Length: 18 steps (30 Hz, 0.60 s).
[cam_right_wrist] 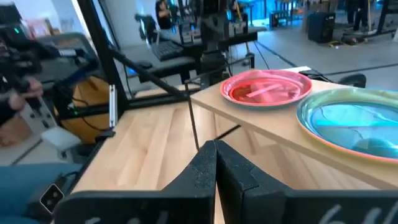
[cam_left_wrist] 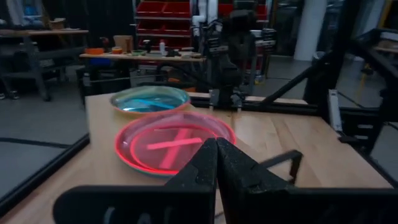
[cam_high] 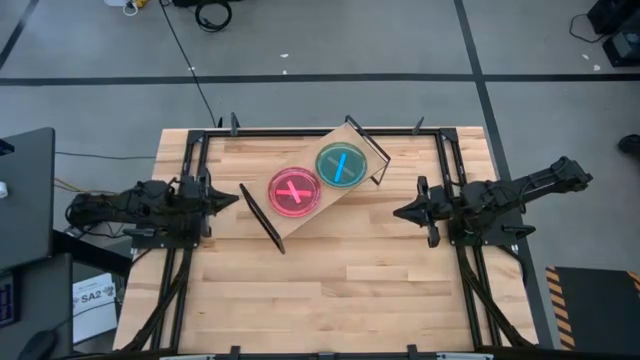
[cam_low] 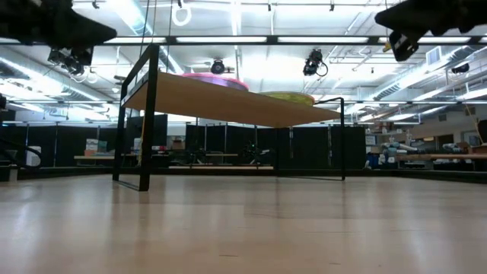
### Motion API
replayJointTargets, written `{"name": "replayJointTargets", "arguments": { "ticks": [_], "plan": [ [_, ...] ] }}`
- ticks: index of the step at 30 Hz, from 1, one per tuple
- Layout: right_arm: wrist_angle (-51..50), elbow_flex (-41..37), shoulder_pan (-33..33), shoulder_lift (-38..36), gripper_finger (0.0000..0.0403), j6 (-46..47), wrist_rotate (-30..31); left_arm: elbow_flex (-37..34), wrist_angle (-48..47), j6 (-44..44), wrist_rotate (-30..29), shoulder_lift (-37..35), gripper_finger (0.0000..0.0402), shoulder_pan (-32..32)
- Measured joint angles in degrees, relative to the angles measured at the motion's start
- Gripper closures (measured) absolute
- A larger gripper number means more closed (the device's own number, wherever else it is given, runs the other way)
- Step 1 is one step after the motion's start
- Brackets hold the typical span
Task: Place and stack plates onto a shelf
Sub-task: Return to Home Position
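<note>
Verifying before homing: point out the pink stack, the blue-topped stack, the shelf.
pink stack (cam_high: 293, 192): high view, top plate's centre.
blue-topped stack (cam_high: 339, 165): high view, top plate's centre.
shelf (cam_high: 258, 193): high view, bare board near corner.

This is a robotics lab in a large industrial hall. The grey floor carries dark tape lines and a loose cable, with black-and-yellow hazard stripes beside the tabletop. A black metal frame round the tabletop bears two robot arms. Beyond are ceiling strip lights, black partitions, workbenches and red parts bins.
</note>
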Motion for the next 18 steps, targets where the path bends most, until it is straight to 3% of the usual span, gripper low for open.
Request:
{"name": "replayJointTargets", "arguments": {
  "ticks": [6, 18],
  "plan": [
    [2.4, -4.6, 0.0, -7.4, 0.0392, -0.1, 0.1, -5.1, 3.9, 0.6, 2.6, -3.8, 0.0390, 0.0],
    [5.5, -10.7, 0.0, -18.8, 0.0392, -0.6, 0.1, -13.6, 17.0, 3.0, 2.6, -3.7, 0.0390, 0.0]
  ]
}}
